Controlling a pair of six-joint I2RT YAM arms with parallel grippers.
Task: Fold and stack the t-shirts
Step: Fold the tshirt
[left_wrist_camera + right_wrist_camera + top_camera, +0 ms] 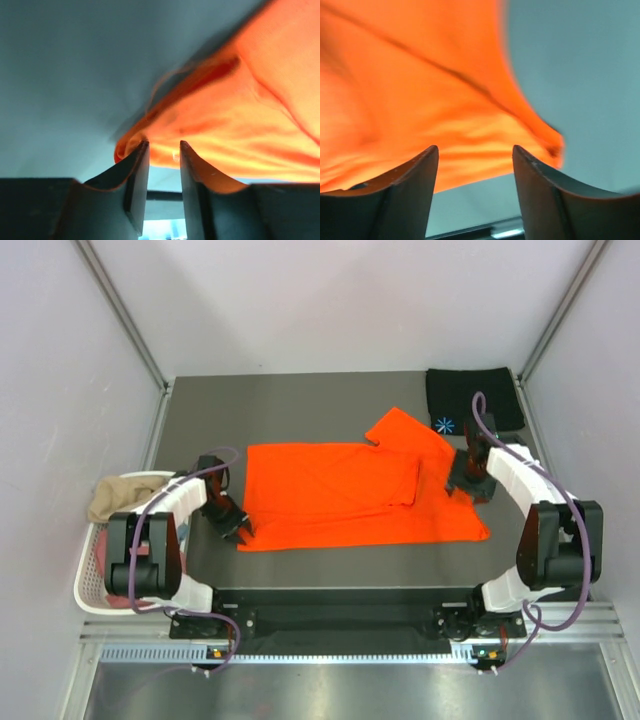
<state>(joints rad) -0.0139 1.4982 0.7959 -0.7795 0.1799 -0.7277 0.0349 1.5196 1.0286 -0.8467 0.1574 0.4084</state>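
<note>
Dark grey table [300,400] enclosed by pale walls [350,300]; a white basket [88,585] at its left edge holds a tan shirt [122,495] draped over the rim. The orange shirt [330,495] lies flat mid-table, partly folded, long axis left to right, one sleeve angled toward the back and left; a folded black shirt [470,395] rests in the far-right corner. The left gripper [238,528] at the shirt's near-left corner and the right gripper [463,482] at its right end both have parted jaws, clamping nothing.

I see my left arm [185,495] bent at the elbow and reaching inward. The left claw [164,145] sits low, jaws a narrow gap apart with nothing between them. The right arm [520,475] mirrors it. The right claw [475,150] points down, jaws wide apart and gripping nothing.
</note>
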